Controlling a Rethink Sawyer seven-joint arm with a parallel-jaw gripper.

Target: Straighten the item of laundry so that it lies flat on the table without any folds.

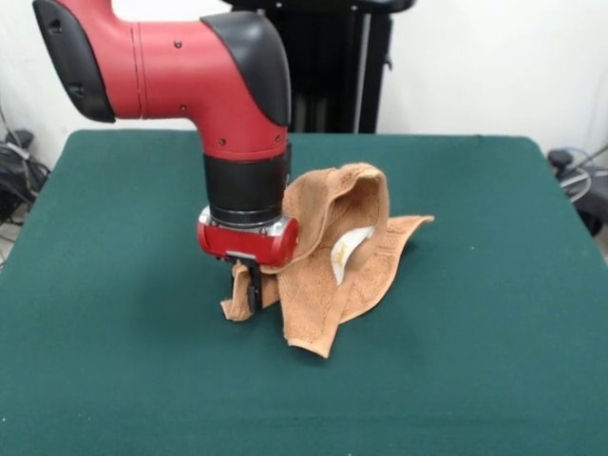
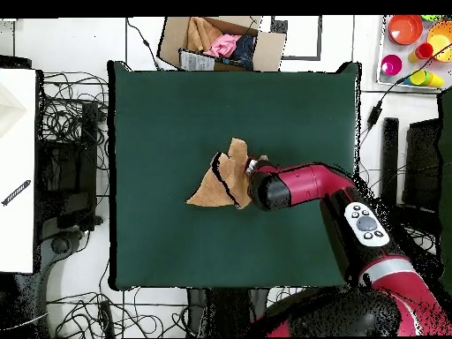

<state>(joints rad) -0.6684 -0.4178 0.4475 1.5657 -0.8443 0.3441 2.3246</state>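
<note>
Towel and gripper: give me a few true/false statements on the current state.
1. The towel lies flat with no folds. False: it is bunched.
2. The gripper is pinching towel cloth. True.
3. The towel hangs over the table edge. False: it sits near the middle of the table.
4. A white label shows among the towel's folds. True.

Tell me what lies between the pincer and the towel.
Nothing: in the front view the pincer is shut on a corner of the towel, with no gap between them.
</note>
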